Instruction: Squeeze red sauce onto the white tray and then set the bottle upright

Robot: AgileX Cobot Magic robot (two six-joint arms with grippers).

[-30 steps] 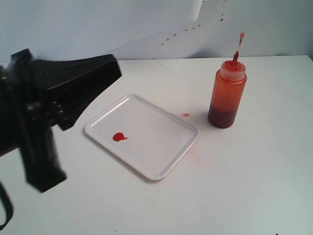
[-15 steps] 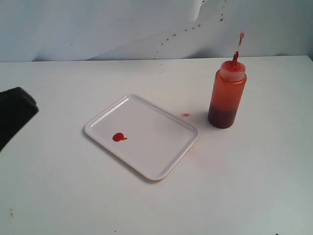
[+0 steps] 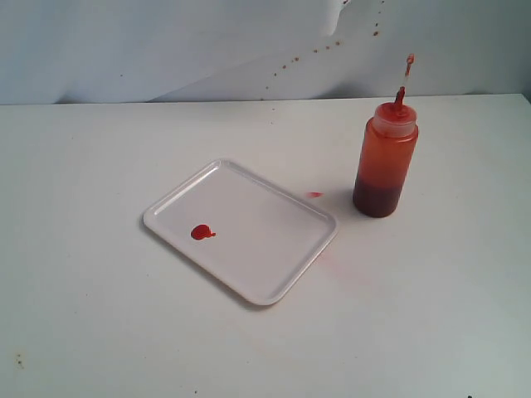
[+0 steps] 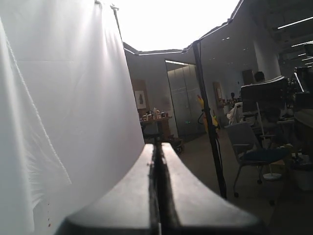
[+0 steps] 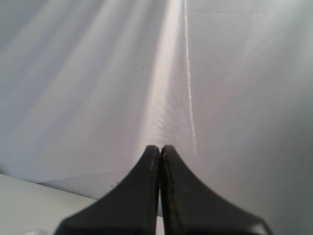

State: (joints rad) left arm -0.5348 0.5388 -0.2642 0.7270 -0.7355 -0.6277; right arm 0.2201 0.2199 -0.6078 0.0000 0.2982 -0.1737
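The tray (image 3: 265,240) is lying on the desk (image 3: 415,323), the sauce (image 3: 201,233) sitting in it near its left corner. The bottle (image 3: 385,162) is standing upright on the desk to the tray's right, apart from it and slightly farther back.

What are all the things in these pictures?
tray: one, white, middle of the table
sauce blob: one, bright red, on the tray near its left corner
bottle: one, orange-red, standing upright on the table right of the tray, cap open
smear: one, pale red, on the table between tray and bottle
table: one, white, under everything
curtain: one, white, behind the table
left pincer: one, black, shut, holding nothing
right pincer: one, black, shut, holding nothing
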